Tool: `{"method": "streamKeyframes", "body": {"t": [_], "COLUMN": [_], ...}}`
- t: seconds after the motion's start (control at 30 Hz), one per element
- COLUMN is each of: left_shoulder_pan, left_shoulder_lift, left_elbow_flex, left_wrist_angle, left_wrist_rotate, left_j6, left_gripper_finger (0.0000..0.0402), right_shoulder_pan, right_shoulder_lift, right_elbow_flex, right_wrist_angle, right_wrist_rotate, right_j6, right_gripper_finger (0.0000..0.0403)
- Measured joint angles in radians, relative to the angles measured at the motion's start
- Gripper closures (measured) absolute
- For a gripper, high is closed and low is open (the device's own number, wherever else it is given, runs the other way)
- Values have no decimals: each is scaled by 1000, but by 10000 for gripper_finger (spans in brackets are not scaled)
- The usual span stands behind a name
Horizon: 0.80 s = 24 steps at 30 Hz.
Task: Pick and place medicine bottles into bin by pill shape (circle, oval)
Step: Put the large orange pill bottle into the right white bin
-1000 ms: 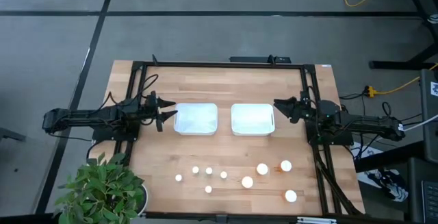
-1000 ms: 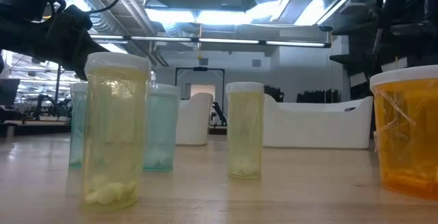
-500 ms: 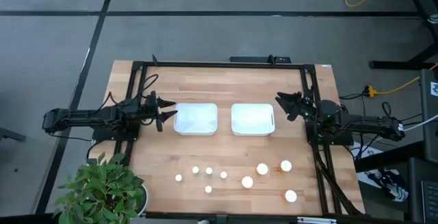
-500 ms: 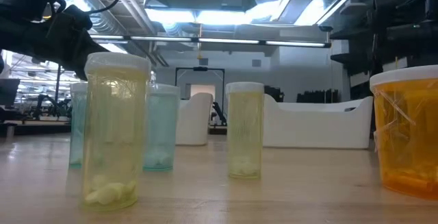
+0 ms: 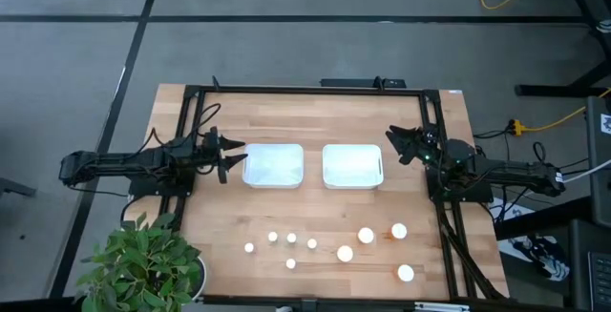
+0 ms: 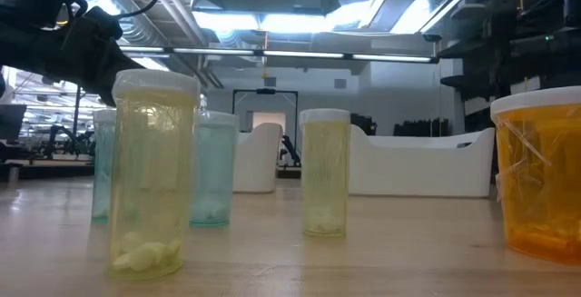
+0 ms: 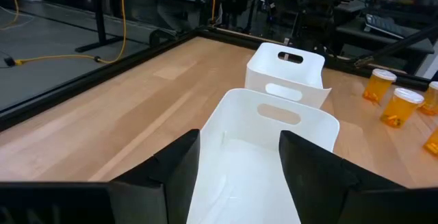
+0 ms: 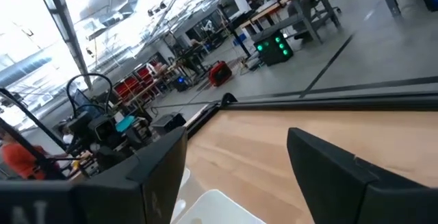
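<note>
Several medicine bottles with white caps stand upright near the table's front edge: small pale ones (image 5: pixel 282 245) to the left, larger orange ones (image 5: pixel 382 240) to the right. The low view shows a pale yellow bottle (image 6: pixel 152 174) and an orange one (image 6: pixel 540 174) close up. Two white bins (image 5: pixel 274 165) (image 5: pixel 352 165) stand side by side mid-table. My left gripper (image 5: pixel 229 157) (image 7: pixel 239 176) hovers open just left of the left bin. My right gripper (image 5: pixel 393 140) (image 8: pixel 239 176) hovers open right of the right bin, angled toward the far edge. Both are empty.
A black frame rail (image 5: pixel 305 90) runs along the table's far edge and down both sides. A potted plant (image 5: pixel 143 260) overhangs the near left corner. Bare wood lies between the bins and the row of bottles.
My right gripper has rolled at the wrist and swung its fingers a little toward the table's far edge, staying beside the right bin. Its fingers stay open. The bottles and bins have not moved.
</note>
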<state>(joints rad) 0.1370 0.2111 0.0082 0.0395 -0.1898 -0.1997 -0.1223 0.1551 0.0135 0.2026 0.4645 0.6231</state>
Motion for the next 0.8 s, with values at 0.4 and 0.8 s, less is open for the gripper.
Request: {"method": "streamKeyframes", "body": {"t": [0.4, 0.8], "left_shoulder_pan": [0, 0], "left_shoulder_lift": [0, 0], "left_elbow_flex": [0, 0], "left_wrist_angle": [2, 31], "left_wrist_rotate": [-18, -18], "left_j6": [0, -6], "left_gripper_finger": [208, 208], "right_shoulder_pan": [2, 80], "right_shoulder_lift": [0, 79], "right_elbow_flex": [-1, 484], "right_wrist_angle": [136, -342], "right_wrist_rotate": [-385, -623], "right_j6": [-28, -157], "right_gripper_finger": [148, 148]}}
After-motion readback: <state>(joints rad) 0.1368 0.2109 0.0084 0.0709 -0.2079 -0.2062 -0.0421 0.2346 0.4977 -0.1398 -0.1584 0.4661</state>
